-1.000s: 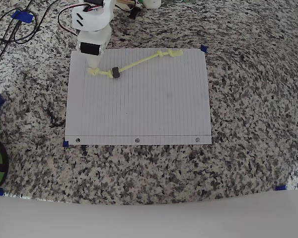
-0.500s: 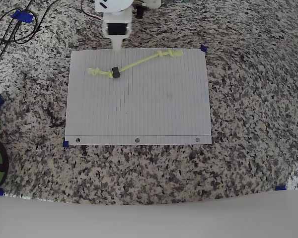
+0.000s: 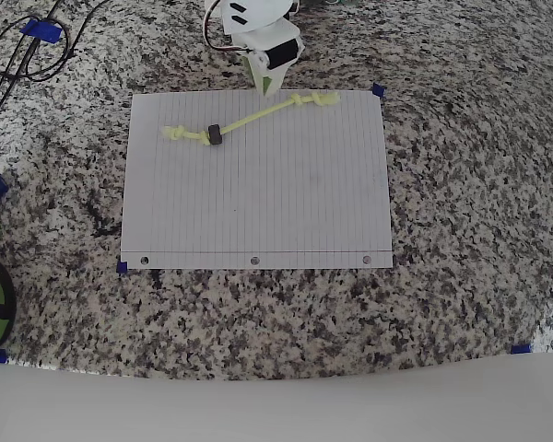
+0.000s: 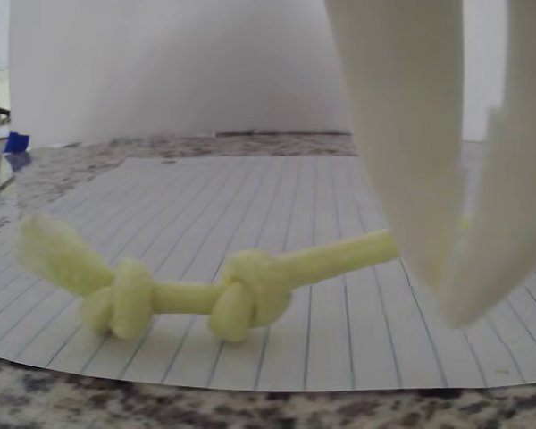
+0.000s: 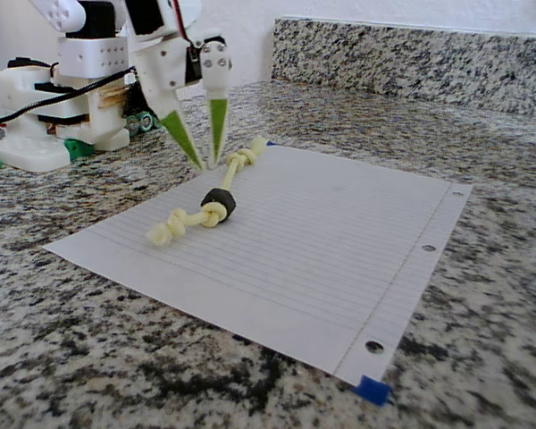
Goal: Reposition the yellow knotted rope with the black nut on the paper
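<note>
Your gripper (image 3: 266, 87) sits at the twelve o'clock edge of the paper (image 3: 258, 203) in the overhead view, tips pointing down just above the cord. In the fixed view the gripper (image 5: 205, 161) shows two green-tipped fingers (image 5: 180, 132) with a narrow gap between them: released, nothing held, the tips hanging over the paper's far edge. The wrist view agrees: the gripper (image 4: 456, 268) has its pale fingers (image 4: 402, 152) parted a little, and the yellow knotted rope (image 4: 250, 286) runs behind them on the lined sheet without being pinched.

Now the yellow knotted rope (image 3: 249, 118) itself: in the overhead view you see it lying flat on the paper's upper part, stretched from about ten o'clock of the sheet up toward one o'clock. One knotted end rests near the top edge, just at three o'clock of your fingertips; the other knotted end lies toward the sheet's left side. The black nut (image 3: 215, 134) sits threaded on the cord, right beside the left-hand knot. In the fixed view the black nut (image 5: 219, 200) stands against that knot, with the frayed end (image 5: 161, 234) nearest the camera.

The paper lies on the speckled granite counter (image 3: 461, 184), punched holes (image 3: 254, 261) along its six o'clock edge, blue tape (image 3: 378, 90) at its corners.
</note>
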